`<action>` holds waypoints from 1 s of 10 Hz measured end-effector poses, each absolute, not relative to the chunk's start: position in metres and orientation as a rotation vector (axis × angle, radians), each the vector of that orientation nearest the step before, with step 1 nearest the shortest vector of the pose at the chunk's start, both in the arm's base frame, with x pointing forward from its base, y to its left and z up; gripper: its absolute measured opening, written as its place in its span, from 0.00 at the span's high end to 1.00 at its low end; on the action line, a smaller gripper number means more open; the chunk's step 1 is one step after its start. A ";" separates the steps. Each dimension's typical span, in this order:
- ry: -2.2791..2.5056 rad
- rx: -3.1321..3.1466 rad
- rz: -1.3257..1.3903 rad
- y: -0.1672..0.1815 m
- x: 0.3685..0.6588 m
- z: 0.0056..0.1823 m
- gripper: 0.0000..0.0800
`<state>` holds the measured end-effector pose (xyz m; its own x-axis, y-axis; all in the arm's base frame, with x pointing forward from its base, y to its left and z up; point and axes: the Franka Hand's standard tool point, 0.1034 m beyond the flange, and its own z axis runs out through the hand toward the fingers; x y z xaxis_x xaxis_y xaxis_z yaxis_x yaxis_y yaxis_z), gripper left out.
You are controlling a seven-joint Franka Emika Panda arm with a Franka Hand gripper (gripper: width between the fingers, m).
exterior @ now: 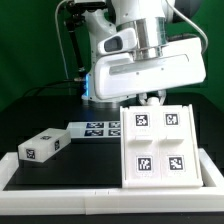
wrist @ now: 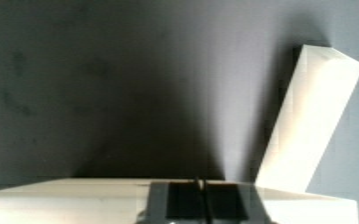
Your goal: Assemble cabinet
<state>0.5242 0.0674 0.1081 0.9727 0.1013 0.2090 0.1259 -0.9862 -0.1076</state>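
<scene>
1. The cabinet [exterior: 158,142] stands tipped back on the dark surface [exterior: 50,100] at the exterior view's right. Its four-tagged face is turned up and tilts toward the near edge, and its long axis rises steeply, leaning back.
2. The claw [exterior: 150,99] hangs slightly tilted at the cabinet's far edge, just behind the top rim. The body therefore lies directly nearward of it and below, and I judge any coming move must act on that far rim.
3. In the wrist view the claw [wrist: 202,200] shows two dark pads almost together with only a hairline slit between them. They pinch no edge and are simply drawn in.
4. White plastic, apparently the cabinet [wrist: 78,198], spreads under the pads. A long white slab [wrist: 311,120] lies flat on the table beyond them, and I cannot tell which part it is.
5. The marker board [exterior: 98,127] lies just at the cabinet's left. A small tagged block [exterior: 42,146] sits well apart, farther left.
6. Nothing stands between the claw and the rim.
</scene>
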 end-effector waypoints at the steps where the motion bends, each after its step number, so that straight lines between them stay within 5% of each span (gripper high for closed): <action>1: -0.180 -2.998 -0.296 0.069 0.528 0.116 1.00; 10: -0.148 -2.980 -0.295 0.092 0.546 0.134 1.00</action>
